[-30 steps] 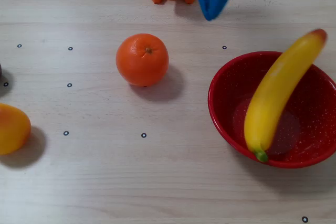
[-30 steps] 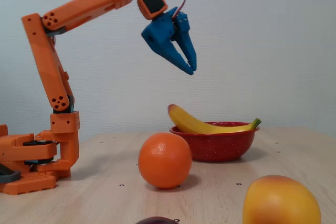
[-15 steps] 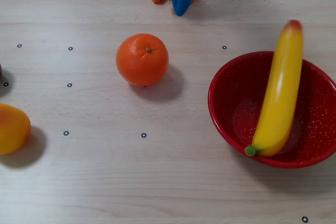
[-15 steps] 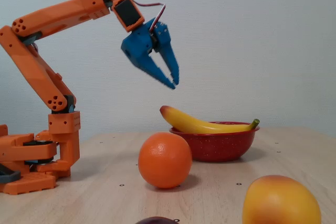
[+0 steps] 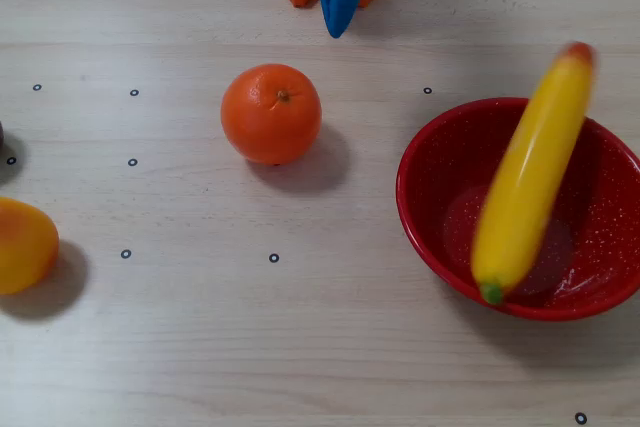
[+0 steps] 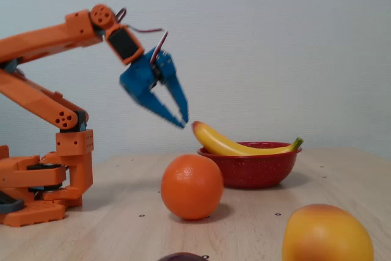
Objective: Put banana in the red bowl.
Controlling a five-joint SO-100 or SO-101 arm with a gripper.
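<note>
Arm folded low, reaching out level above the worktop's far edge. Gripper shut, empty, pointing down. Banana lying across the bowl near the right edge, blurred overhead.

No readable text, labels, brands or numbers appear in either view.

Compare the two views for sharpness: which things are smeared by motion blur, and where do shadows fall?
Overhead view: the long yellow banana across the glossy red speckled bowl is blurred; the round orange is sharp, its soft shadow falling lower right. Fixed view: the blue two-finger gripper is slightly smeared, while the banana and bowl look crisp.
</note>
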